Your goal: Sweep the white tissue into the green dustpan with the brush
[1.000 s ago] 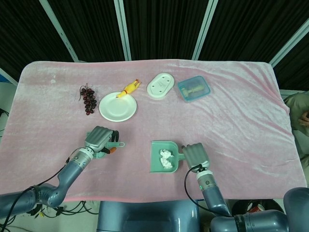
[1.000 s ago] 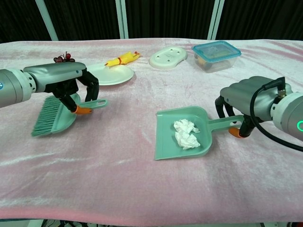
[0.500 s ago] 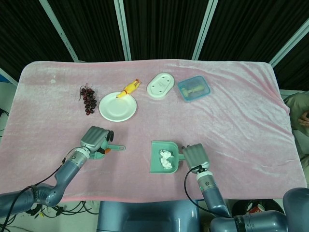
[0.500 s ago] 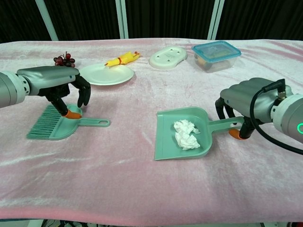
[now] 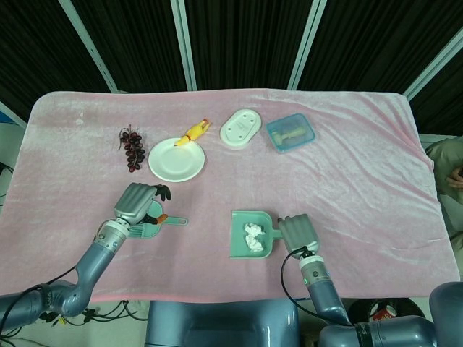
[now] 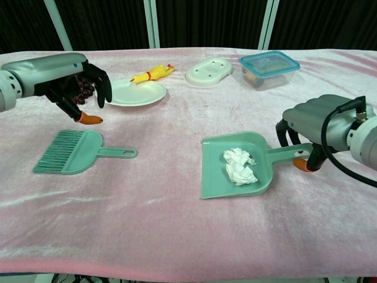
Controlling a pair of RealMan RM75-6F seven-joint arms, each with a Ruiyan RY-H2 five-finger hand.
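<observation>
The crumpled white tissue [image 6: 239, 167] lies inside the pan of the flat green plastic dustpan [image 6: 219, 174], which sits on the pink velvety tablecloth [image 6: 177, 218] toward the robot's right side, its handle pointing to the right. The right hand [image 6: 313, 121] arches over that handle with its fingers [image 6: 282, 134] curled down around it, gripping the dustpan. The small green hand brush [image 6: 73, 152] lies flat on the cloth on the left, bristles pointing left and handle pointing right toward the dustpan, well apart from it. The left hand [image 6: 70, 78] hovers above and slightly behind the brush, clear of it, with its fingers apart and bent downward and nothing in its grasp; from the head view it [image 5: 137, 204] overlaps the brush [image 5: 160, 220], but the chest view shows a gap between them. Further back on the table sit a round white plate [image 6: 135, 92] with a yellow rubber chicken toy [image 6: 151, 74] touching its far edge, a bunch of dark purple grapes [image 5: 132, 147] left of the plate, a white oval soap-dish-shaped tray [image 6: 208, 72], and a clear box with a blue lid [image 6: 269, 68].
</observation>
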